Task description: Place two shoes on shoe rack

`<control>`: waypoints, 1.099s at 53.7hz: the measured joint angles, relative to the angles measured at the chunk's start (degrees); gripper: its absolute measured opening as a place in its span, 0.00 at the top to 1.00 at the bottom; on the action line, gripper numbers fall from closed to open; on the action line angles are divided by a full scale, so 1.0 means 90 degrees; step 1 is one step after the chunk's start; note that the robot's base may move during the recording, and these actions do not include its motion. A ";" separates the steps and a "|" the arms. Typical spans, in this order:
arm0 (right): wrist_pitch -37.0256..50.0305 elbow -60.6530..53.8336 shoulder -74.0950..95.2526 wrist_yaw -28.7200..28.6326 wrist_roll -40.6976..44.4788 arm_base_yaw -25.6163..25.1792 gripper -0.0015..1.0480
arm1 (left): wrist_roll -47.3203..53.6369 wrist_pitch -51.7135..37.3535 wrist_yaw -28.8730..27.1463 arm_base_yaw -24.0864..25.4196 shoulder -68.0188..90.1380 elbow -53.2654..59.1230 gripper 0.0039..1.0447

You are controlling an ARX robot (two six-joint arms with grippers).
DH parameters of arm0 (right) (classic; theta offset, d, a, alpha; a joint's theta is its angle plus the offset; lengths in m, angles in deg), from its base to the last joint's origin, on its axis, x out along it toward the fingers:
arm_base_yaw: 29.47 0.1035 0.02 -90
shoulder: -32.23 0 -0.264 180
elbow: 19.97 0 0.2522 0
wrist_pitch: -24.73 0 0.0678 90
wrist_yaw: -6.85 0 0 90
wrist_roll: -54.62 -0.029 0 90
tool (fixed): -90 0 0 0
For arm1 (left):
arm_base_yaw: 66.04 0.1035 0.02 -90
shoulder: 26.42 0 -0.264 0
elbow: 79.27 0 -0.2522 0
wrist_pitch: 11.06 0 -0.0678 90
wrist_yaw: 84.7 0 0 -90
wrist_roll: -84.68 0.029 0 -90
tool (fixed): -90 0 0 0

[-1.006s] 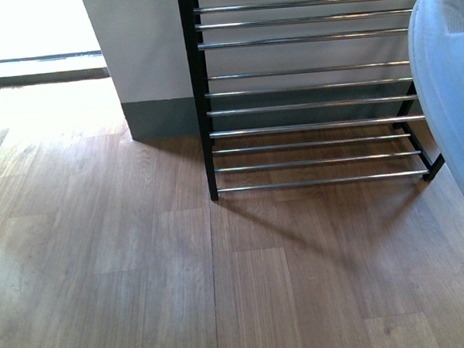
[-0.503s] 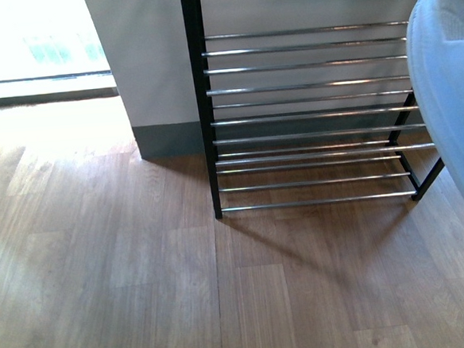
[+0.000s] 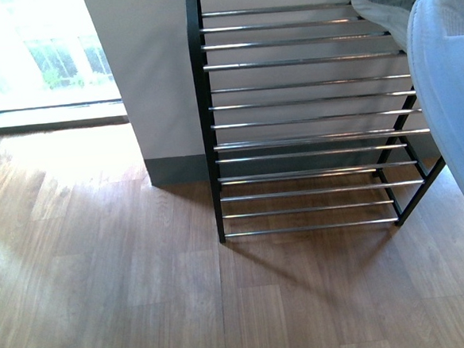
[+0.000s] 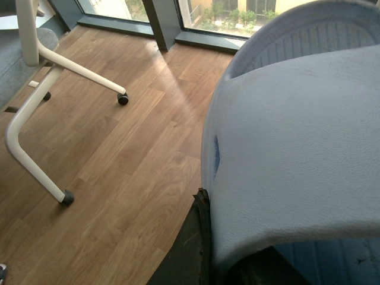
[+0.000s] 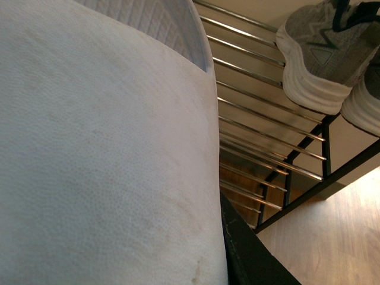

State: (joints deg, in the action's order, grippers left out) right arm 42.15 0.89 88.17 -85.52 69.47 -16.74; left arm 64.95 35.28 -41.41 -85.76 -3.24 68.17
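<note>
The shoe rack (image 3: 308, 121), black-framed with silver rods, stands on the floor against the wall. A grey knit sneaker (image 3: 379, 0) rests on its top shelf at the right. The right wrist view shows two grey sneakers (image 5: 320, 53) side by side up there. A pale blue slide (image 3: 449, 87) hangs close at the front view's right edge. My left gripper (image 4: 231, 261) is shut on a pale blue slide (image 4: 297, 154), one dark finger (image 4: 199, 237) pressed against its strap. My right gripper (image 5: 219, 249) is shut on another pale blue slide (image 5: 101, 148), held beside the rack (image 5: 267, 148).
A white chair base (image 4: 35, 119) on black casters stands on the wooden floor (image 3: 105, 294) in the left wrist view. A pale wall pillar (image 3: 162, 83) with a grey skirting sits left of the rack, and a bright window (image 3: 40, 52) lies beyond it.
The rack has slid lower and further off in the front view, bringing its top shelf and the grey sneaker into sight. The slide stays at the right edge.
</note>
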 joint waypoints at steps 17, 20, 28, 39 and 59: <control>0.0000 0.0000 -0.0007 -0.0002 0.0000 0.0000 0.99 | 0.0000 0.0000 0.0000 0.0000 0.0000 0.0000 0.99; 0.0000 0.0000 -0.0007 0.0000 0.0000 0.0000 0.99 | 0.0000 0.0000 0.0000 0.0000 0.0000 0.0000 0.99; 0.0000 0.0000 0.0007 0.0000 0.0000 0.0000 0.99 | 0.0000 0.0000 0.0002 0.0000 0.0010 0.0000 0.99; 0.2191 0.0758 0.1625 -0.0296 -0.0838 0.0308 0.99 | 0.0000 0.0000 0.0012 -0.0002 0.0005 0.0000 0.99; 0.1508 0.4114 0.5149 0.0454 -0.0750 0.1039 0.99 | 0.0000 0.0000 0.0000 0.0000 0.0002 0.0000 0.99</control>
State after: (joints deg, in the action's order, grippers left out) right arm 55.72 37.91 134.51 -81.43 62.72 -7.39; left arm 64.95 35.28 -41.41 -85.76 -3.22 68.17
